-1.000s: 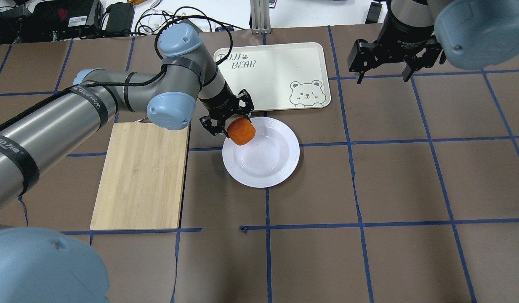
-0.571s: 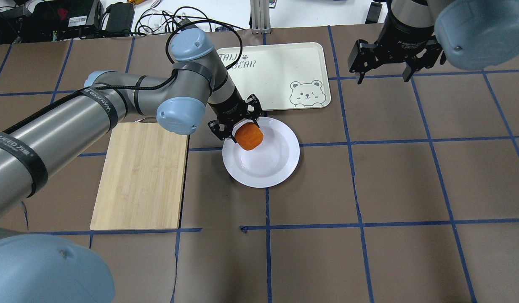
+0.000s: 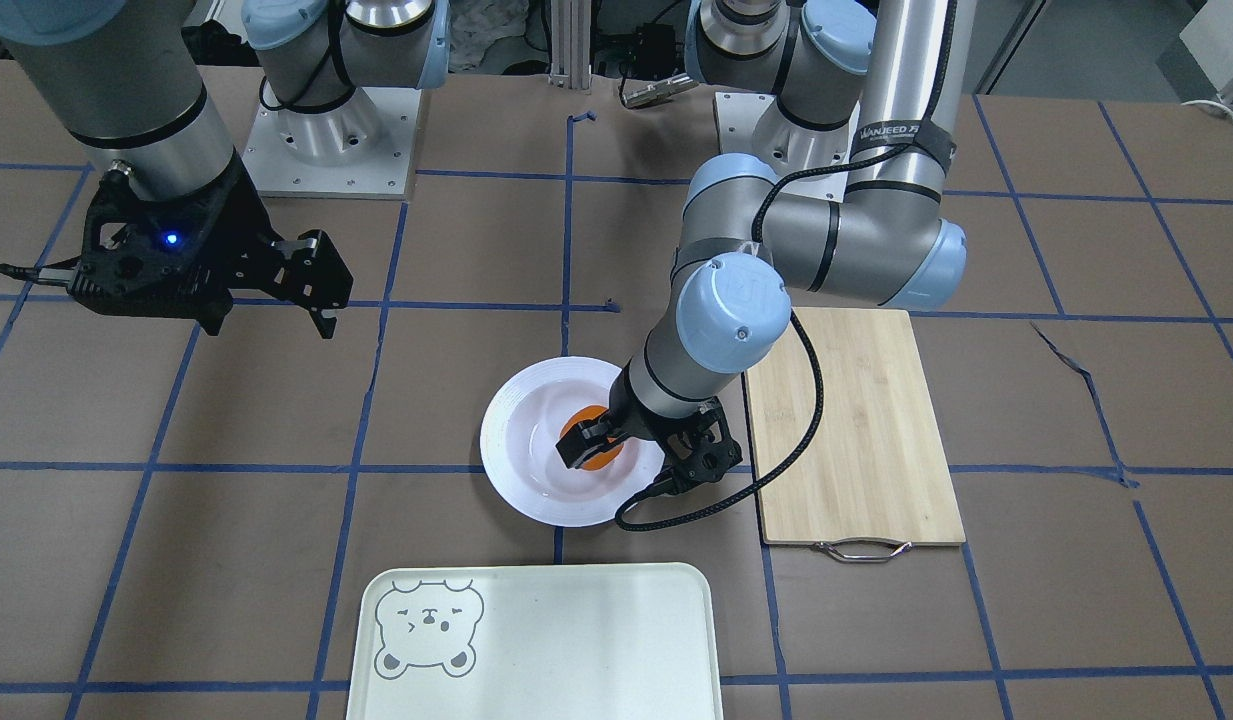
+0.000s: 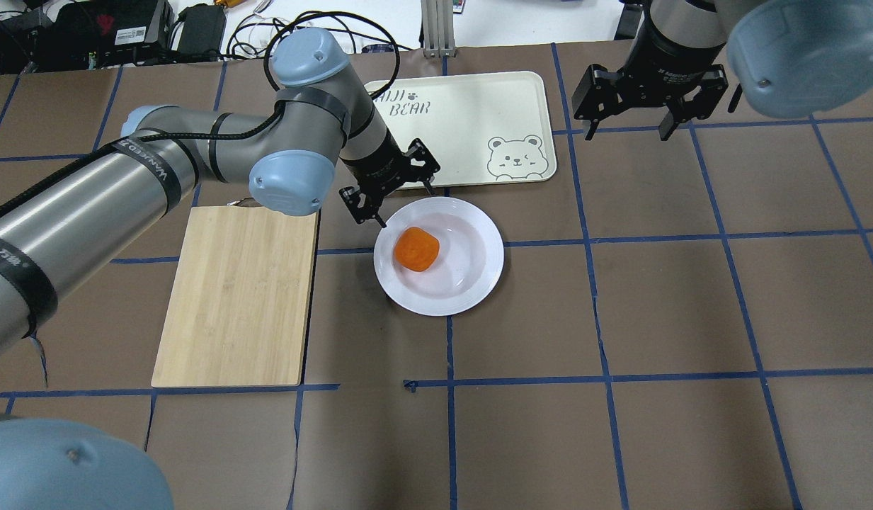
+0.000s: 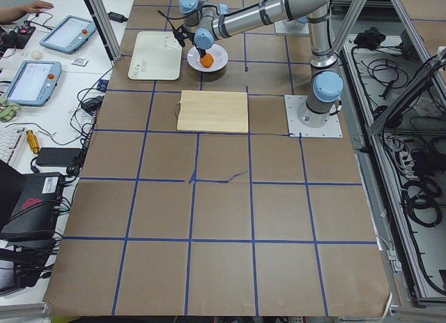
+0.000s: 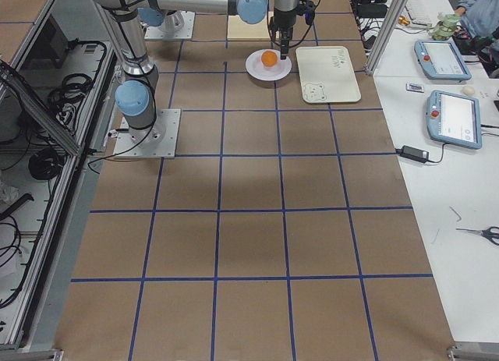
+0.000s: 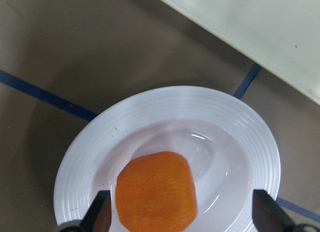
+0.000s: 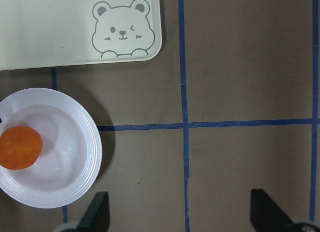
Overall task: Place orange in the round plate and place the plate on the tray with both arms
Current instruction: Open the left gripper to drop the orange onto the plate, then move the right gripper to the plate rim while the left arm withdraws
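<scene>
Our left gripper [image 4: 409, 209] and right gripper [image 4: 624, 133] both gape empty; round plate [image 4: 443, 306] looks stiff and slick, orange [image 4: 416, 248] may roll, so we'd pinch opposite rims.

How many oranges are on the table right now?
1. The orange lies in the plate, off-centre toward the cutting board, under the open left hand. No other shows in any view.
</scene>
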Controlling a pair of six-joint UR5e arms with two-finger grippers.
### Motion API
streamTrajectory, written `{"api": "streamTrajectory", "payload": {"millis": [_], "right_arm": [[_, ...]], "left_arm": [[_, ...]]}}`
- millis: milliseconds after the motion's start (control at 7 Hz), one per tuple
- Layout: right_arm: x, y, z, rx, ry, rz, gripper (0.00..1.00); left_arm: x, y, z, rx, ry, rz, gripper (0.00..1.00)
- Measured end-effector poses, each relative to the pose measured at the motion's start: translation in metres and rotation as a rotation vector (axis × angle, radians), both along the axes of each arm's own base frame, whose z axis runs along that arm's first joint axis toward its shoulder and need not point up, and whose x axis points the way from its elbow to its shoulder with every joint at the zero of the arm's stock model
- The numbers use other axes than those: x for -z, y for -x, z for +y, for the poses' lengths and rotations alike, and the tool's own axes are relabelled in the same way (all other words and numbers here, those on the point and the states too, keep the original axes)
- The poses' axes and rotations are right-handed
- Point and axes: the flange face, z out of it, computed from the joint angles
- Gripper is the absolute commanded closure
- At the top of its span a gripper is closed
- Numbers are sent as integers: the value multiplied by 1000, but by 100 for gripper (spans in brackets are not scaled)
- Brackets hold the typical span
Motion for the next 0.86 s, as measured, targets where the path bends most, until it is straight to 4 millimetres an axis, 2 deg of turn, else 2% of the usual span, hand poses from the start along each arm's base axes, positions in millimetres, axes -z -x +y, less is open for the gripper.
{"api": "streamTrajectory", "payload": {"millis": [143,286,429,571,714,857], "right_arm": [[21,-8,-7,2,-19,-81,0],[53,-15,-13,11,-27,-143,0],[93,-19,-12,30,-25,-183,0],[140,-27,-4,46,-8,-240,0],[177,-37,5,64,2,-295,0],[208,-51,12,83,2,-324,0]], "left_arm": [[-23,-21,-10,34,47,-5,0],[-54,-46,-17,80,96,-25,0],[-91,-70,-19,129,148,-70,0],[-138,-92,-14,169,205,-125,0],[-171,-109,-5,174,226,-152,0],[-194,-124,8,162,227,-171,0]]}}
